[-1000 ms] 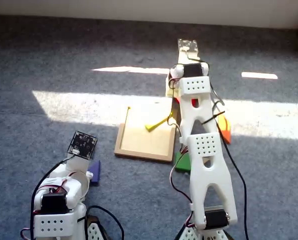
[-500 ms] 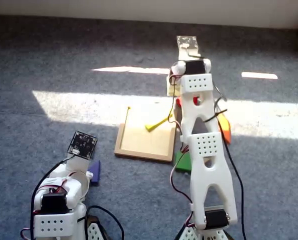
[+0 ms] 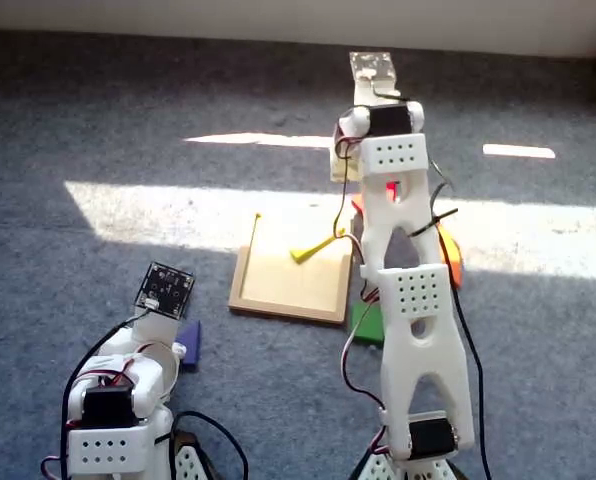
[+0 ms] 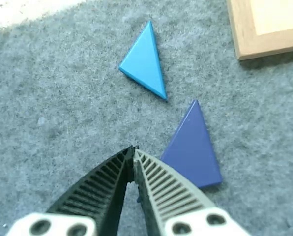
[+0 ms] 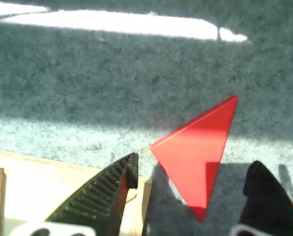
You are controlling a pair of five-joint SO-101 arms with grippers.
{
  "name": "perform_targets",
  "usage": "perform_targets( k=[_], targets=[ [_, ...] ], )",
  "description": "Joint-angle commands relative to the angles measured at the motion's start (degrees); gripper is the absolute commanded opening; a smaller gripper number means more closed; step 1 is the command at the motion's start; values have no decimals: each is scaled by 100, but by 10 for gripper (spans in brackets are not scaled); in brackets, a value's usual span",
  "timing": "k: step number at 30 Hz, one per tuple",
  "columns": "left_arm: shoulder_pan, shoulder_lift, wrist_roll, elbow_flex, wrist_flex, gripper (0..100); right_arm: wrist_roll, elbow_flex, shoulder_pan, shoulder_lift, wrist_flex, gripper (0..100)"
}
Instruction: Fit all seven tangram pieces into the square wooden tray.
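The square wooden tray (image 3: 278, 290) lies mid-floor, with a yellow piece (image 3: 314, 249) showing inside near its right wall. My right gripper (image 5: 194, 162) is open, its fingers on either side of a red triangle (image 5: 200, 142) lying on the carpet just past the tray's corner (image 5: 63, 179). My left gripper (image 4: 133, 152) is shut on nothing. It hovers over carpet beside a dark blue triangle (image 4: 192, 147), with a light blue triangle (image 4: 144, 61) farther off. The dark blue piece (image 3: 189, 340) sits by the left arm (image 3: 128, 385).
A green piece (image 3: 365, 322) lies at the tray's near right corner, and an orange piece (image 3: 450, 258) lies to the right of the right arm (image 3: 408, 300). Grey carpet with sunlit bands covers the floor. A tray corner (image 4: 254, 29) appears in the left wrist view.
The right arm has stretched a little farther away from its base, carrying its wrist beyond the tray's far right corner. The left arm has kept still.
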Motion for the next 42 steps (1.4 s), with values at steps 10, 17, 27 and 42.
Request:
perform_targets(
  k=[10,17,27,42],
  targets=[
    [-57,-163,-53,119,26,7,-369,259,233,207,-602,503],
    [-57,-163,-53,119,26,7,-360,286,13,321,-637,503],
    [-57,-163,-53,119,26,7,-360,303,13,330,-831,503],
    [-57,-163,-53,119,26,7,-360,268,22,892,-497,426]
  ],
)
